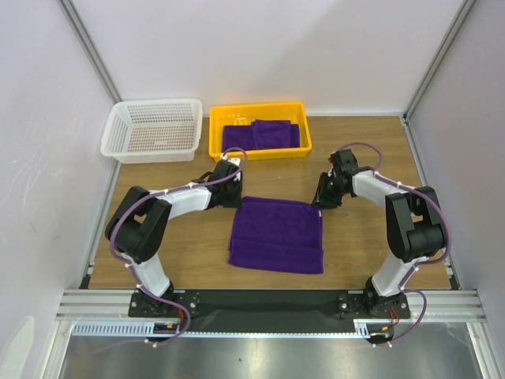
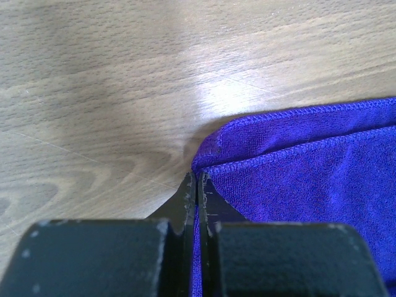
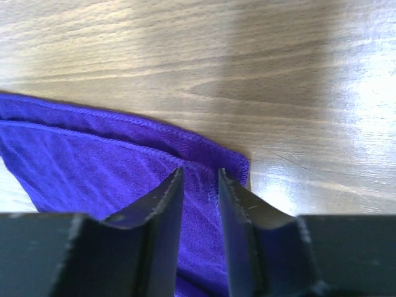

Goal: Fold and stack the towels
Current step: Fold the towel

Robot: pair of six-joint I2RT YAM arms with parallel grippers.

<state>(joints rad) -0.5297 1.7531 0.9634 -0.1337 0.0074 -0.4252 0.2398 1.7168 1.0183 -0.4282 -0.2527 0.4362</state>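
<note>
A deep purple towel lies doubled over in the middle of the table, its two layered edges showing at the far side. My left gripper is at its far left corner, shut on the towel, and a thin strip of purple shows between the closed jaws. My right gripper is at the far right corner. Its jaws stand a little apart and straddle the towel just inside the hem. Two more folded towels lie in the yellow tray.
A white mesh basket stands at the back left beside the yellow tray. White walls with metal posts close in the table on the left, back and right. Bare wood shows beyond both held corners.
</note>
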